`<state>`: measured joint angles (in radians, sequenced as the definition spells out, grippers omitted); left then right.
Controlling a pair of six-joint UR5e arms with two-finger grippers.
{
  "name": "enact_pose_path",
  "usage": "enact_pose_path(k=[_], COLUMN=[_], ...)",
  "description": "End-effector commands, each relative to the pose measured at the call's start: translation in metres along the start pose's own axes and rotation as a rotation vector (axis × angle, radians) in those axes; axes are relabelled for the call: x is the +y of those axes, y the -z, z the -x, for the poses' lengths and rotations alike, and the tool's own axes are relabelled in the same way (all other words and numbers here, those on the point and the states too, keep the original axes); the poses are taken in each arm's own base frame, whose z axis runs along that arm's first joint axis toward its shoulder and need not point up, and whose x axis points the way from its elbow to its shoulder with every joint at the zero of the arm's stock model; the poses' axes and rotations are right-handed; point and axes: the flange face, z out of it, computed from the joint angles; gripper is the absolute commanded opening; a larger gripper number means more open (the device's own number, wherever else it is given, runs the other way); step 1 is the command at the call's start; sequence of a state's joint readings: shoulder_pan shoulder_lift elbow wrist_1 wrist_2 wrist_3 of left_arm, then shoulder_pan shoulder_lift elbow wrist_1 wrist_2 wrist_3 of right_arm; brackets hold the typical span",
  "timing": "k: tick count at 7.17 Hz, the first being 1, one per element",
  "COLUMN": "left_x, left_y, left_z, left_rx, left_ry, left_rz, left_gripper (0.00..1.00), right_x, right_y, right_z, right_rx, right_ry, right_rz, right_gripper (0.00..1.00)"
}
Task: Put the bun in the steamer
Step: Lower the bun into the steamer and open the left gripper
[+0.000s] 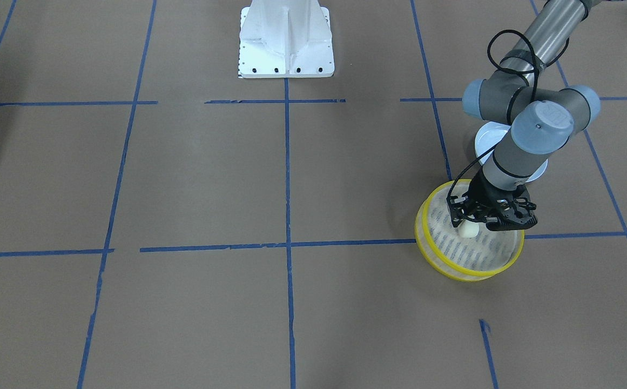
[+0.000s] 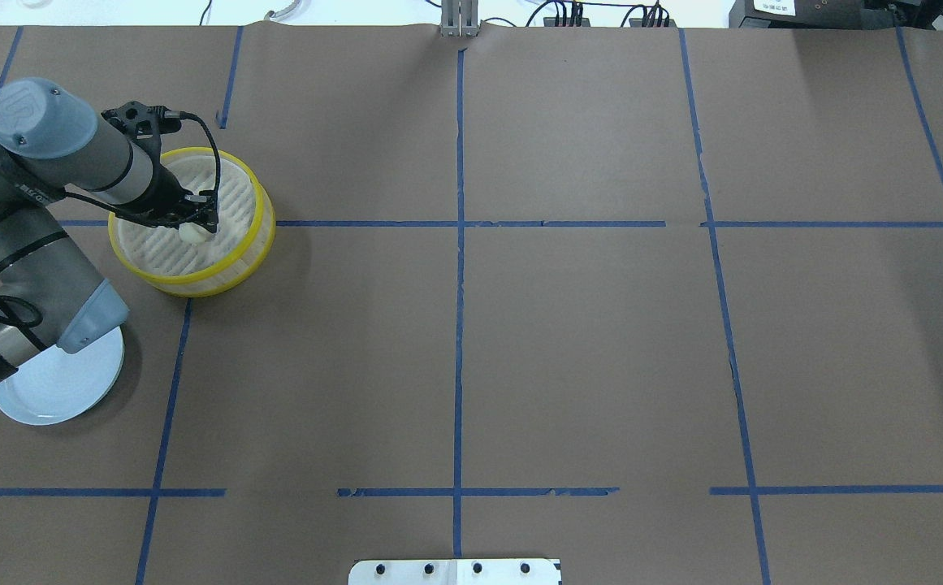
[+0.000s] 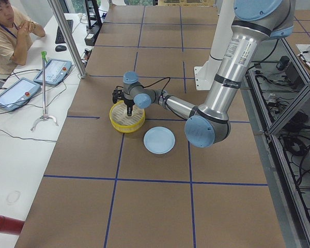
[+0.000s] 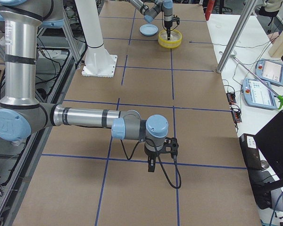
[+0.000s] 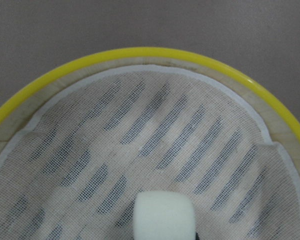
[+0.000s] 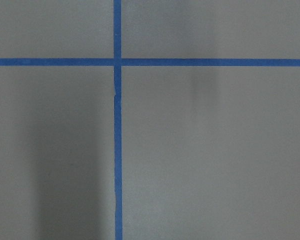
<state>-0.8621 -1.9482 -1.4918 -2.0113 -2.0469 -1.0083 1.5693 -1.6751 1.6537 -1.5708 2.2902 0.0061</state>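
Cream-white and smooth, the bun (image 5: 164, 216) is seen closest in the left wrist picture. It sits low inside the steamer (image 5: 155, 51), just over the slotted pale floor and a bit off the middle. It is being let go by the left claw (image 1: 470, 222), which is opening. Only a small dark tip is seen at the bun's side. Whether the bun is touching the floor yet cannot be told.

Most of the job looks done, because the bun is already inside the yellow rim. What is left is for the bun to be fully let go and the claw to be lifted out.

The bun's rounded top is turned up. Its longer side seems to run from side to side in the wrist picture, but its lower part is cut off, so this is not sure.

Past the rim, the brown desk (image 5: 140, 20) is seen. A pale blue plate (image 2: 57, 390) is near the steamer. Well apart, the right claw (image 4: 151, 165) hangs over the desk; it is wide open.
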Motion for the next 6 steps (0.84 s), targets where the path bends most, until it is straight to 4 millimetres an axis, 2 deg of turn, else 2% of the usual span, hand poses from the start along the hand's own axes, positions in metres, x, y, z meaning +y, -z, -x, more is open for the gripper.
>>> enact_pose_path(k=[1, 3, 5, 6], left_x=[0.001, 0.001, 0.002, -0.007], left_y=[-0.001, 0.001, 0.005, 0.030], left_z=[0.003, 0.001, 0.000, 0.001], left_rx=[-0.003, -0.001, 0.004, 0.024], left_ry=[0.003, 0.002, -0.001, 0.000], left_rz=[0.002, 0.000, -0.005, -0.046], left_gripper=[0.74, 0.80, 0.81, 0.84], right_x=[0.000, 0.000, 0.000, 0.000], right_y=[0.000, 0.000, 0.000, 0.000], right_z=[0.000, 0.000, 0.000, 0.000], right_rx=[0.000, 0.000, 0.000, 0.000], right_ry=[0.000, 0.000, 0.000, 0.001], right_rz=[0.000, 0.000, 0.000, -0.001], right_gripper=[1.00, 1.00, 1.00, 1.00])
